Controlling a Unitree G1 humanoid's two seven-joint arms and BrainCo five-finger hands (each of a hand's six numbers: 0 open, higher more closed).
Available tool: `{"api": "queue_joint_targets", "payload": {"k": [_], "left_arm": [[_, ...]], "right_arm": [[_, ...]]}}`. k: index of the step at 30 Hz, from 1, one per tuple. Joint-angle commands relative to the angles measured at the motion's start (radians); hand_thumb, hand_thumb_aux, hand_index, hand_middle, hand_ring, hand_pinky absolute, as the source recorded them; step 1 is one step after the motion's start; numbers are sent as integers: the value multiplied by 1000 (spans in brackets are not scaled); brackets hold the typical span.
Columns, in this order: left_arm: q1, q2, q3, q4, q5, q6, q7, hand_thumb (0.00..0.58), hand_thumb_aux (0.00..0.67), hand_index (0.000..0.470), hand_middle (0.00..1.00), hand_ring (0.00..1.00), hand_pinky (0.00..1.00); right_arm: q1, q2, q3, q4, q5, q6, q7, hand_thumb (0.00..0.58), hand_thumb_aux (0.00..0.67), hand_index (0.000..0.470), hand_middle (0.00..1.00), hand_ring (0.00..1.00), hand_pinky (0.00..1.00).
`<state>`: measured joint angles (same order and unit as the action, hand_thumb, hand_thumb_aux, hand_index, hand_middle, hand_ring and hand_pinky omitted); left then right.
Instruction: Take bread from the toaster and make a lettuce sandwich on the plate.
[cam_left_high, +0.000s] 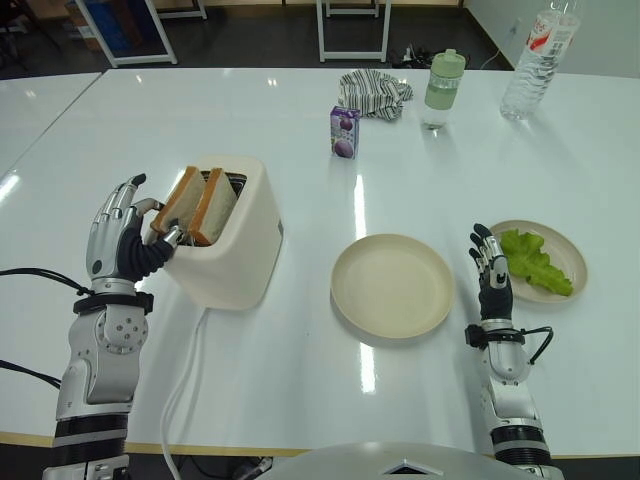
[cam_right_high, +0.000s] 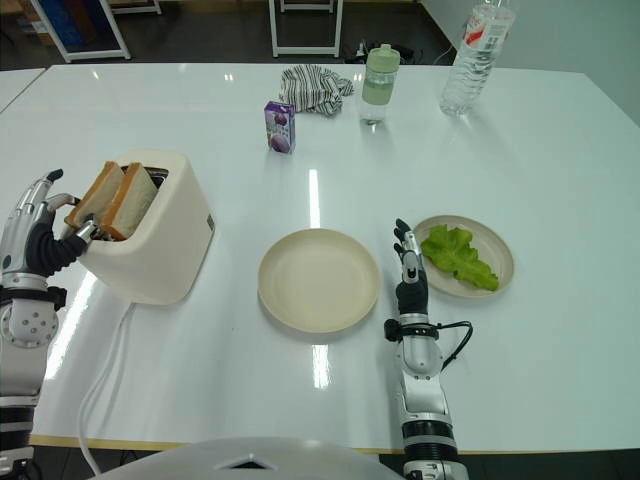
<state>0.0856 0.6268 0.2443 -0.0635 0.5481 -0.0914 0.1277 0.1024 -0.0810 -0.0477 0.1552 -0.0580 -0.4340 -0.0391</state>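
A cream toaster stands at the left of the white table with two bread slices sticking up from its slots. My left hand is at the toaster's left side, its fingers open beside the left slice; the right slice stands next to it. An empty cream plate lies in the middle. To its right, a smaller plate holds a lettuce leaf. My right hand is held level and open between the two plates, touching neither.
At the back stand a purple carton, a striped cloth, a green bottle and a clear water bottle. The toaster's white cord trails toward the table's front edge.
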Motion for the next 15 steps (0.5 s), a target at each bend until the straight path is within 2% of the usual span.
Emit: {"api": "queue_joint_targets", "payload": {"k": [1, 9, 15], "left_arm": [[20, -3, -6, 4, 2, -6, -3, 580, 670, 470, 0, 0, 0], [5, -29, 26, -38, -15, -70, 72, 580, 670, 470, 0, 0, 0], [-14, -54, 88, -146, 32, -235, 270, 580, 670, 470, 0, 0, 0]], "right_arm": [[1, 1, -6, 5, 0, 14, -2, 0, 0, 0, 0, 0, 0], [0, 4, -2, 18, -2, 12, -3, 0, 0, 0, 0, 0, 0], [0, 6, 1, 27, -5, 9, -4, 0, 0, 0, 0, 0, 0]]}}
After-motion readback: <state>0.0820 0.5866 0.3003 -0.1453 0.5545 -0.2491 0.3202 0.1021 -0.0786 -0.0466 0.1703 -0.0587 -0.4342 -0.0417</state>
